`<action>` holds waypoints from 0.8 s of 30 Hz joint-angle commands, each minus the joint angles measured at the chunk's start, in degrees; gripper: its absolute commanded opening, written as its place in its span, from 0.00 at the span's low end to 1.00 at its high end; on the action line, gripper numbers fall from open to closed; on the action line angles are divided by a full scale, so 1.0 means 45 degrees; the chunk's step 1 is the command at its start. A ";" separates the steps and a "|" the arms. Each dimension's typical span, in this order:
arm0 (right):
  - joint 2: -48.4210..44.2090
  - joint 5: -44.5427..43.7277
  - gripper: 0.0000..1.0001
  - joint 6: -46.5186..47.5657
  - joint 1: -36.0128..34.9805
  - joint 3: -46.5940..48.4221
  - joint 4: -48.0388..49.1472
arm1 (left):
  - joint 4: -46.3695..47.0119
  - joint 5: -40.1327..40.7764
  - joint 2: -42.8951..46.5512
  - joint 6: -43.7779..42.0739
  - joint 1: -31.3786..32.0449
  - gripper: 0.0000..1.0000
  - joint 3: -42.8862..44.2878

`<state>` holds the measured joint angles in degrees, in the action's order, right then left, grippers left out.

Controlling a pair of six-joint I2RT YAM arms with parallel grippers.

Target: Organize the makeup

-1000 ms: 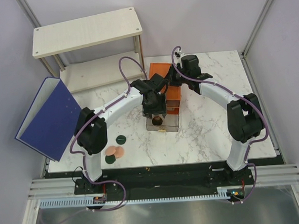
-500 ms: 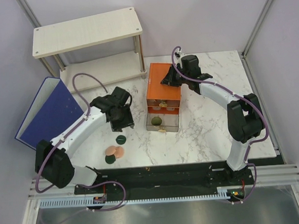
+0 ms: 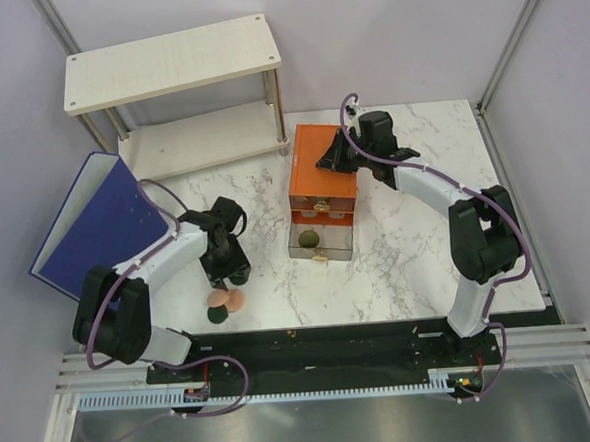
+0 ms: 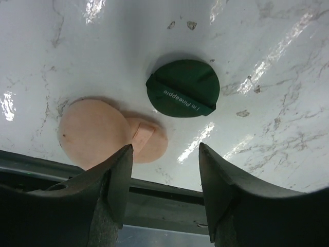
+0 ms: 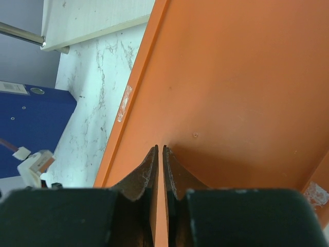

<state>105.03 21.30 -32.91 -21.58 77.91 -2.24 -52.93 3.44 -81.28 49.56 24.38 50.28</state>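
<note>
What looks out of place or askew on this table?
The blue binder leans tilted over the table's left edge. Near the front edge, two peach discs overlap, one resting partly on the other, not flat.

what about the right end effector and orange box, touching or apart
Touching: right wrist view shows right end effector resting on the top of the orange box.

White lettering reading "I'm Pineapple" runs along the strap across the dark green round puff [image 4: 183, 88], upside down in the left wrist view. The white label on the blue binder [image 5: 31, 118] is too small to read.
</note>
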 commanded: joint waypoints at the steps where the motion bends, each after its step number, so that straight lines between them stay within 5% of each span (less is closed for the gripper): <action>1: -0.0137 0.0169 0.15 0.0008 -0.0028 -0.0477 -0.0752 | 0.0901 0.0173 -0.1292 0.0355 -0.0144 0.61 0.0739; 9: -0.0177 0.0208 0.15 0.0066 -0.0028 -0.0594 -0.0752 | 0.1644 0.0290 -0.3071 0.0256 -0.0164 0.50 0.1072; 11: -0.0177 0.0208 0.15 0.0047 -0.0028 -0.0575 -0.0752 | 0.1741 0.0270 -0.3344 0.0179 -0.0164 0.38 0.1072; 12: -0.0177 0.0208 0.15 0.0047 -0.0028 -0.0575 -0.0752 | 0.1761 0.0289 -0.3422 0.0139 -0.0164 0.10 0.1072; 13: -0.0177 0.0208 0.15 0.0047 -0.0028 -0.0556 -0.0752 | 0.1742 0.0270 -0.3539 0.0081 -0.0164 0.02 0.1092; 24: -0.0079 0.0130 0.15 0.0027 -0.0047 -0.0477 -0.0733 | 0.1587 0.0016 -0.1240 -0.0506 0.0128 0.02 0.2008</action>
<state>104.73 22.44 -33.34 -21.58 77.12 -1.45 -48.21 3.40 -93.41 48.71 23.90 54.96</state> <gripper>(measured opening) 0.150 0.034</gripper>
